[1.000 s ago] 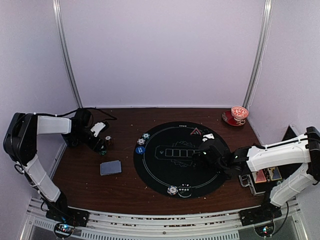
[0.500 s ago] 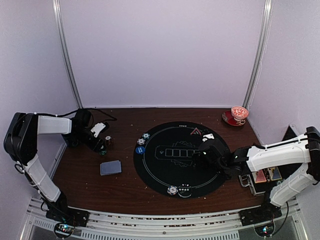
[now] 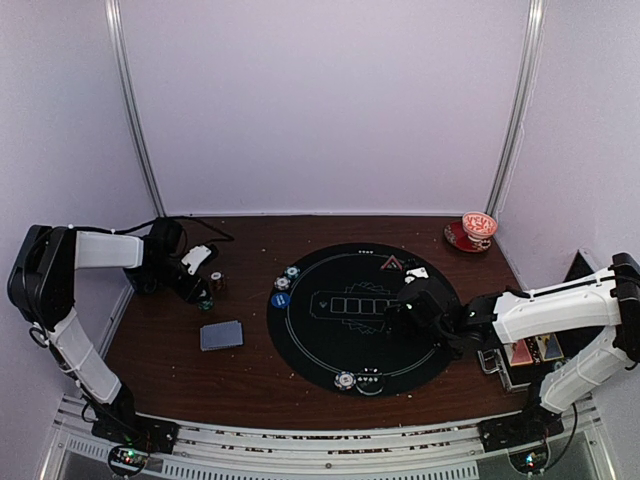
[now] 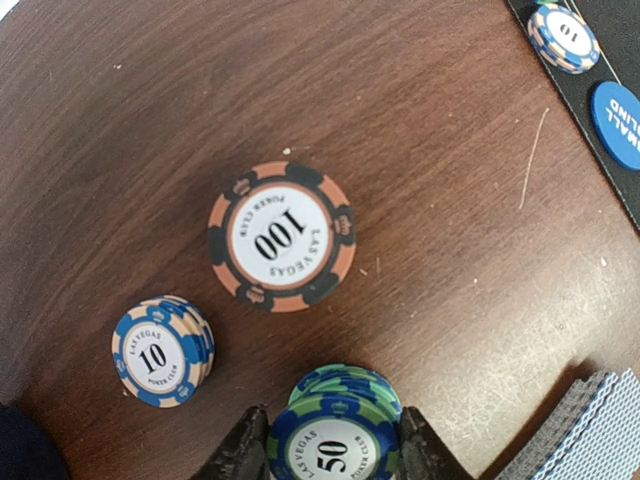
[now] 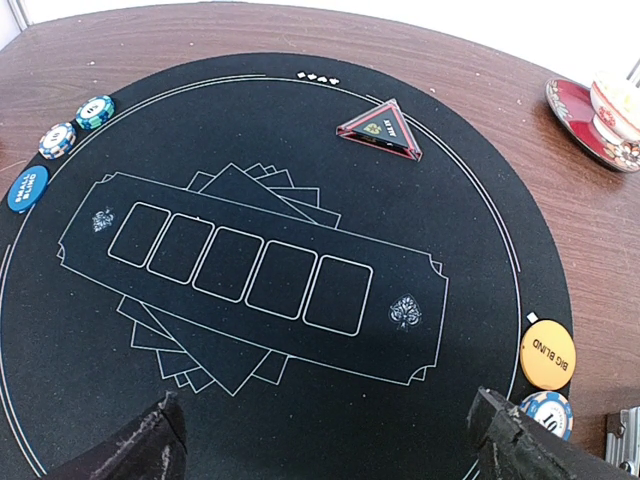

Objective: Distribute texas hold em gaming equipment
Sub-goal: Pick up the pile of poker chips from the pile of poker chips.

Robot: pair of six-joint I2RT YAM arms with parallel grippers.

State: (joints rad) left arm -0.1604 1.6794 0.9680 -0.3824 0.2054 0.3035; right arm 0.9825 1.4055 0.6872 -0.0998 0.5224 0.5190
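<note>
The left gripper [image 4: 332, 418] was closed on the 50 stack [image 4: 335, 455], one finger [image 4: 245, 450] pressed against each side of these green-and-blue chips; I cannot tell whether the stack was off the table [image 4: 120, 110]. The top chip showed "50" with "POKER CLUB" beneath it.

Just beyond lay the 100 chip [image 4: 282, 238], orange and black, flat on the wood and reading "100 LAS VEGAS POKER CLUB". To its left, apart from it, stood the 10 stack [image 4: 160, 350], blue and cream, with the same wording around "10". The cards [image 4: 590, 430], fanned and grey-blue-backed, sat at the lower right of the left wrist view.

On the edge of the black mat [image 5: 250, 120] rested the blue disc [image 5: 27, 188] marked "SMALL BLIND", with a 10 chip [image 5: 57, 140] and a teal chip [image 5: 95, 110] just beside it. The mat carried five white card outlines in a row. The red triangle [image 5: 380, 130] lay near its far rim, its lettering too small to read.

The right gripper [image 5: 325, 405] hovered over the mat with its jaws spread wide and nothing between them. At the mat's right edge sat the orange disc [image 5: 547, 353], "BIG BLIND", touching a second 10 chip [image 5: 547, 412]. The saucer [image 5: 575, 115] with its cup [image 5: 615, 100] stood off the mat, at the far right.
</note>
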